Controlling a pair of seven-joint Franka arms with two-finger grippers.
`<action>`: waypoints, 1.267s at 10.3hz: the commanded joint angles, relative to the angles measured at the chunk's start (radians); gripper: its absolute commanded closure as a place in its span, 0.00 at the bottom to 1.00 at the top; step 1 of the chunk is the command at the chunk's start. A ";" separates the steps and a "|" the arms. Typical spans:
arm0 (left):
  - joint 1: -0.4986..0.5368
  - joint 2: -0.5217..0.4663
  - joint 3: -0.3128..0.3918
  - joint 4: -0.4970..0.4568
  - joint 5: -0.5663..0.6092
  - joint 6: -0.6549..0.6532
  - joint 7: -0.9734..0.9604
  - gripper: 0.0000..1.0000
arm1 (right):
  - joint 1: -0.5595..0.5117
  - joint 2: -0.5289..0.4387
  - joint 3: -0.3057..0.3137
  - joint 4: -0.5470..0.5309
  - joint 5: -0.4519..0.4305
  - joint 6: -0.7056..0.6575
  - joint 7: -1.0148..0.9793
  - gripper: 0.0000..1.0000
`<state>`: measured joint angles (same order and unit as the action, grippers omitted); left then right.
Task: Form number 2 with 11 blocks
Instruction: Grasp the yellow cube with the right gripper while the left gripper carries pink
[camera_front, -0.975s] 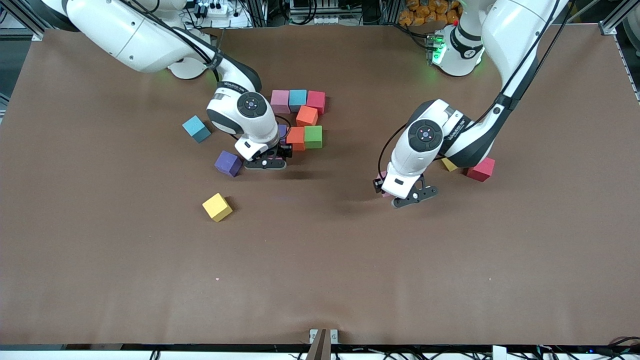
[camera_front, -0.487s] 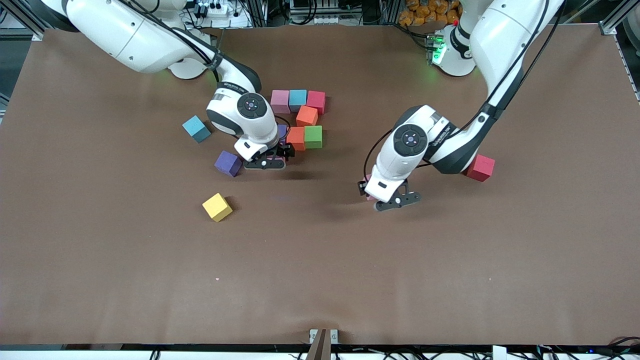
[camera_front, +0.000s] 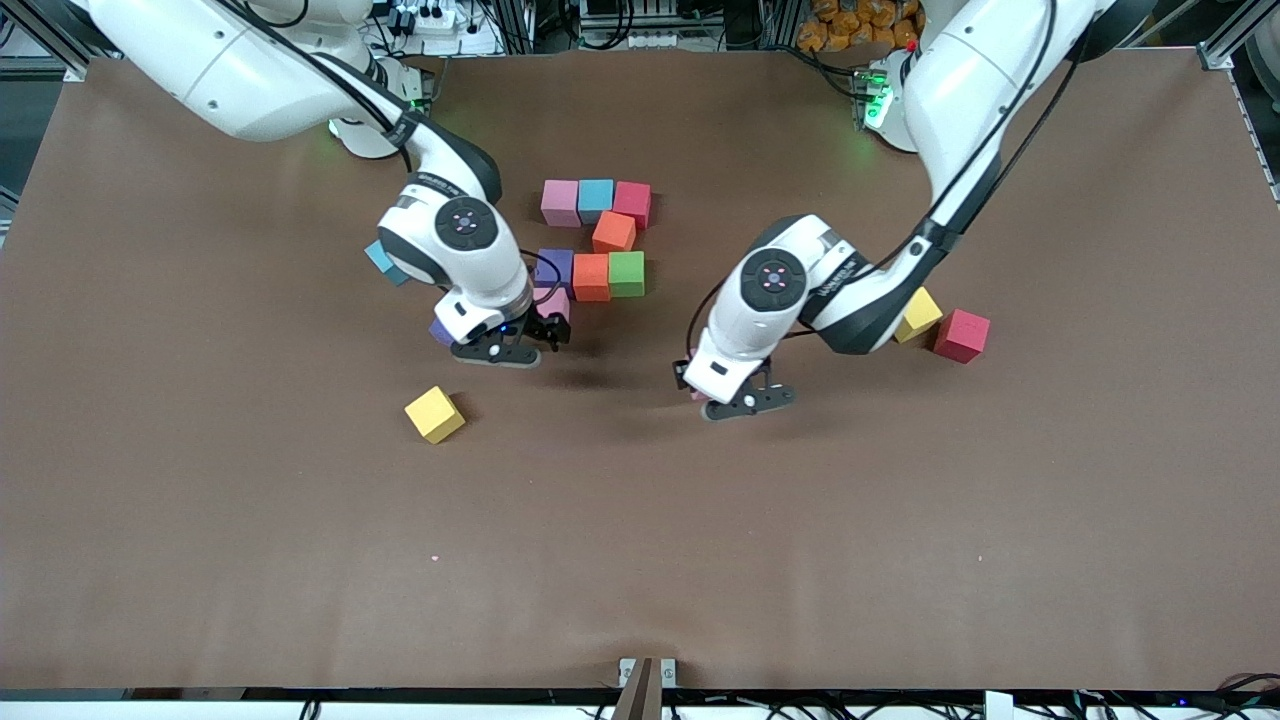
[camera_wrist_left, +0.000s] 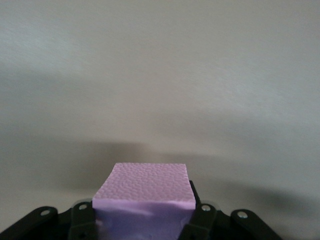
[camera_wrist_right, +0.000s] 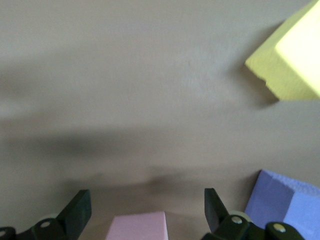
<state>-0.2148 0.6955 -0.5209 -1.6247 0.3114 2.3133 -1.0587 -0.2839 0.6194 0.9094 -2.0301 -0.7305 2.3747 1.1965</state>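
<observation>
Covering the table (camera_front: 640, 560), brown matting carries the unfinished number 2 (camera_front: 598, 240), its long axis running toward the camera; the left pincer (camera_front: 745, 400) grips a pink block (camera_wrist_left: 145, 187), the right pincer (camera_front: 505, 350) gapes empty.

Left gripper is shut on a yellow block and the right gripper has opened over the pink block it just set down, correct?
Not quite: the left gripper is shut on a pink block, not a yellow one, as the left wrist view shows. The right gripper is open over its own pink block.
</observation>
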 joint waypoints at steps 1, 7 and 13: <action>-0.121 0.047 0.077 0.101 0.005 -0.018 -0.056 0.53 | -0.107 -0.017 0.080 0.022 0.019 -0.011 -0.029 0.00; -0.355 0.185 0.248 0.322 -0.003 -0.017 -0.164 0.53 | -0.202 -0.017 -0.019 0.090 0.005 -0.020 -0.452 0.00; -0.474 0.239 0.318 0.390 -0.003 0.067 -0.254 0.53 | -0.193 0.019 -0.087 0.094 0.008 -0.014 -0.818 0.00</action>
<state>-0.6643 0.9128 -0.2188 -1.2772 0.3110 2.3739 -1.2985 -0.4822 0.6238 0.8288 -1.9369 -0.7309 2.3617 0.4772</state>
